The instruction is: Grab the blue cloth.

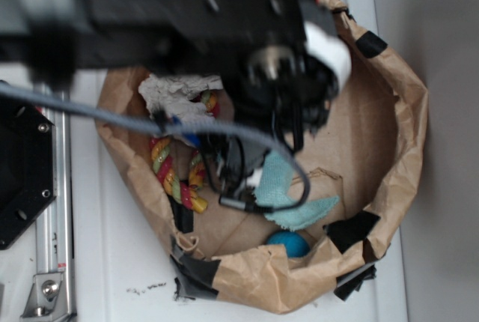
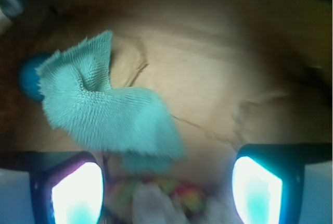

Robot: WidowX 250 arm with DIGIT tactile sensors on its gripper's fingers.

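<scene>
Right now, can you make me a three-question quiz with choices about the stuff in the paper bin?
1. Where is the blue ball?
A. beside the blue cloth
B. outside the paper bin
C. on the rope toy

2. How many blue balls are there?
A. three
B. one
C. none

3. How is the gripper?
A. shut on the ball
B. shut on the rope
C. open, holding nothing

Answers:
1 A, the ball sits at the cloth's edge.
2 B, only one shows.
3 C, the wrist view shows the fingers wide apart.
</scene>
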